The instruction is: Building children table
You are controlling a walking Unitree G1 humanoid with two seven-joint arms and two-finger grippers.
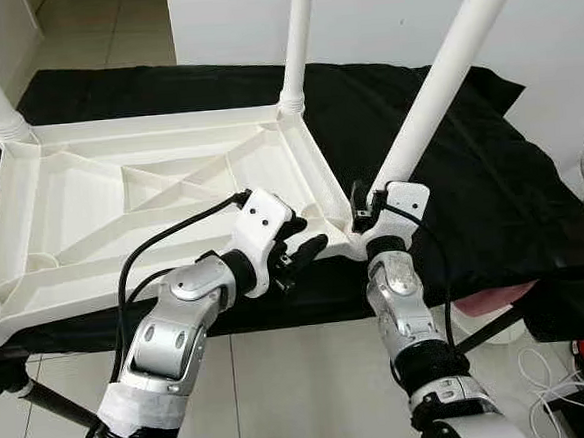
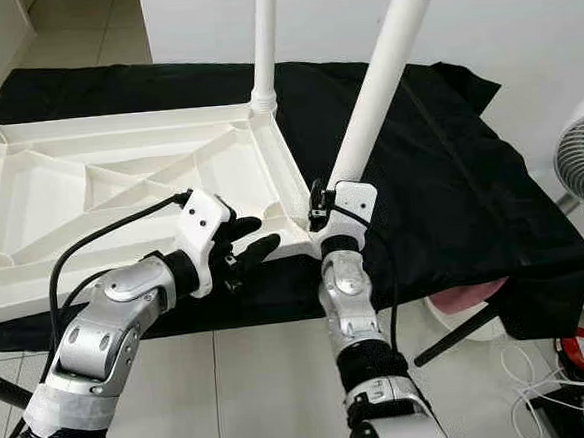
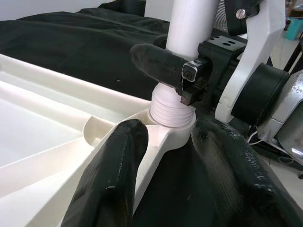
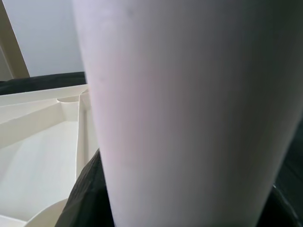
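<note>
The right end effector (image 1: 364,217) clenched the white leg (image 1: 443,78) just above its corner socket, its long axis rising away, while the left end effector (image 1: 299,247), released, straddled the upturned tabletop (image 1: 120,191) rim beside it.

Even, bright daylight fills both eye views, which are sharp with no motion blur; the white tabletop (image 1: 151,204) is nearly blown out toward 9 o'clock. The black cloth (image 1: 469,167) swallows detail. In the right wrist view the leg (image 4: 189,113) is close, soft and out of focus.
</note>
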